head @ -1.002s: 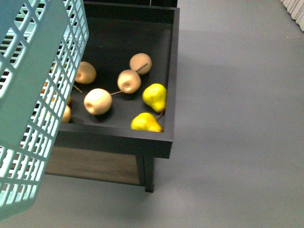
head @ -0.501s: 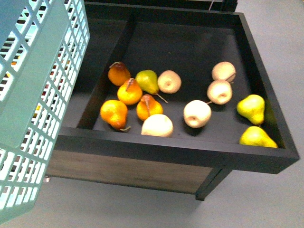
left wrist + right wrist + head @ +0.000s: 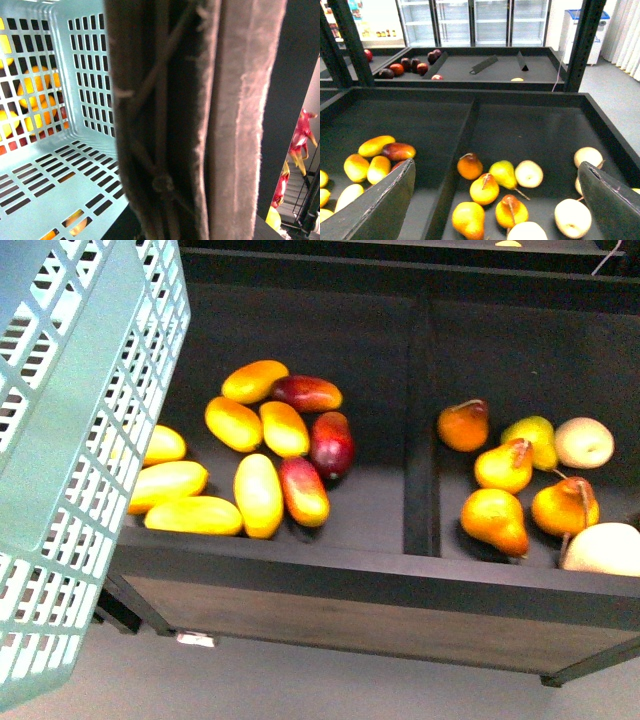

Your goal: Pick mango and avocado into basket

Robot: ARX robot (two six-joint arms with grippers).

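The mangoes (image 3: 258,495) lie heaped in the left compartment of the black bin (image 3: 330,575). Most are plain yellow and three are flushed red. The pile runs from the middle of that compartment toward its front wall and left end. The basket (image 3: 80,440) hangs tilted over the bin's left end, its slotted wall covering part of the outermost mangoes (yellow and orange show through the slots on my left wrist feed too). Its handle (image 3: 165,125) fills the middle of that feed, so close that I cannot tell how the left gripper stands. The right gripper (image 3: 495,165) hangs over the bin with its fingers (image 3: 385,205) spread wide and nothing between them. Past the divider (image 3: 418,440), the right compartment holds orange and yellow-green pears (image 3: 495,520) and several pale round fruits (image 3: 585,442).
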